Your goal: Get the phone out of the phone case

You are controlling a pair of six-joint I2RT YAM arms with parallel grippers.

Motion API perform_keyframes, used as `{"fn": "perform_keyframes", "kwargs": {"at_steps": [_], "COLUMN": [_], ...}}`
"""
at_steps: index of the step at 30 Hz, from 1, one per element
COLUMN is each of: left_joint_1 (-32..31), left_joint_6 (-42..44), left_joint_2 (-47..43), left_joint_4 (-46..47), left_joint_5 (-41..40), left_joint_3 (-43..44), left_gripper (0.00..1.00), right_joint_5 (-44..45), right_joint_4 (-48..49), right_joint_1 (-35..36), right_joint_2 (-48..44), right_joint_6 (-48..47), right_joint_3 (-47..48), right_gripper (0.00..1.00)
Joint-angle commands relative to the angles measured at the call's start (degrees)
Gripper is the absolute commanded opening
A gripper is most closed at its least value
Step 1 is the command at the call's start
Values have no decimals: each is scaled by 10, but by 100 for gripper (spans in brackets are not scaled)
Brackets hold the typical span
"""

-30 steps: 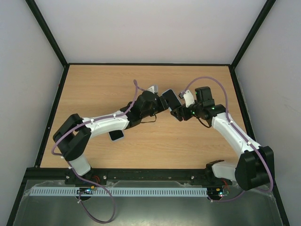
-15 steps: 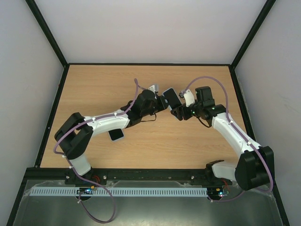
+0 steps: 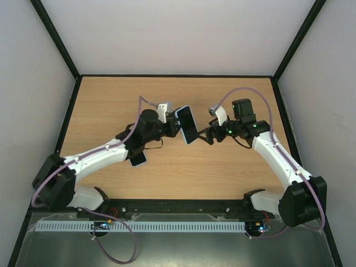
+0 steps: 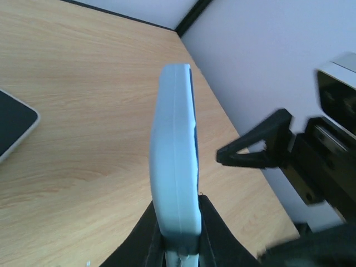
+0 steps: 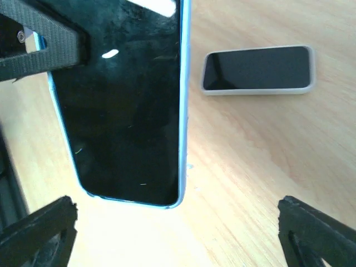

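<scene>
The task is at an early stage. The dark-screened phone [image 5: 125, 105] sits fully inside the light-blue phone case [image 4: 175, 161], whose rim frames the glass on every side that shows, with no corner peeled back. What is done is the pick-up: the left gripper [image 4: 177, 236] is clamped narrowly on one long side of the case and holds it on edge, off the wooden worktop [image 3: 111, 105] near the middle, between the two arms.

The right gripper [image 3: 207, 135] faces the screen with its jaws spread wide and nothing between them. From above its tips look just beside a free end of the phone, but I cannot tell whether they touch it. What is left is the whole separation: getting a hold on the phone or a case edge, pushing or peeling the two apart, and setting them down.

A second phone in a pale grey case [image 5: 257, 69] lies flat on the worktop, screen up, partly under the left forearm in the overhead view. It is clear of the held phone, though it takes up some of the space below where the parts might be put down. The left gripper's hold covers part of one long side of the case, so the peel probably has to start at a free end.
</scene>
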Motion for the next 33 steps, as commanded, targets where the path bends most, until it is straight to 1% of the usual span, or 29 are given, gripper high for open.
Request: {"fn": "perform_keyframes", "kwargs": {"at_steps": [1, 4, 7, 9, 11, 17, 21, 24, 25, 27, 28, 29, 30, 33], "left_joint_1": [0, -1, -2, -5, -7, -8, -8, -8, -8, -8, -8, -8, -8, -9], "left_joint_6": [100, 107, 113, 123, 126, 118, 118, 120, 123, 133, 139, 145, 152, 168], "left_joint_2": [-78, -115, -134, -138, -137, -123, -119, -121, -121, -120, -120, -119, -118, -113], "left_joint_4": [66, 104, 127, 131, 140, 184, 192, 200, 201, 189, 180, 171, 162, 142], "left_joint_5": [113, 163, 200, 217, 233, 280, 286, 288, 288, 288, 289, 289, 288, 287], "left_joint_3": [-60, -100, -119, -121, -121, -120, -118, -124, -125, -122, -120, -117, -115, -111], "left_gripper": [7, 6, 5, 6, 6, 3, 3, 4, 8, 25, 30, 34, 38, 42], "right_joint_5": [-102, -182, -233, -253, -273, -319, -332, -333, -333, -323, -315, -307, -299, -286], "right_joint_4": [-74, -110, -131, -137, -144, -177, -192, -195, -197, -203, -205, -209, -217, -242], "right_joint_1": [3, 3, 3, 4, 3, 3, 3, 3, 3, 3, 3, 3, 3, 3], "right_joint_2": [-3, 3, 13, 19, 22, 9, -5, -13, -14, -14, -13, -13, -11, -6], "right_joint_6": [-68, -118, -148, -157, -168, -216, -235, -235, -235, -237, -237, -239, -245, -266], "right_joint_3": [14, 9, 6, 3, 0, -9, -12, -16, -15, -10, -4, 0, 5, 15], "right_gripper": [88, 79, 69, 62, 58, 41, 24, 17, 15, 9, 6, 3, 2, 2]}}
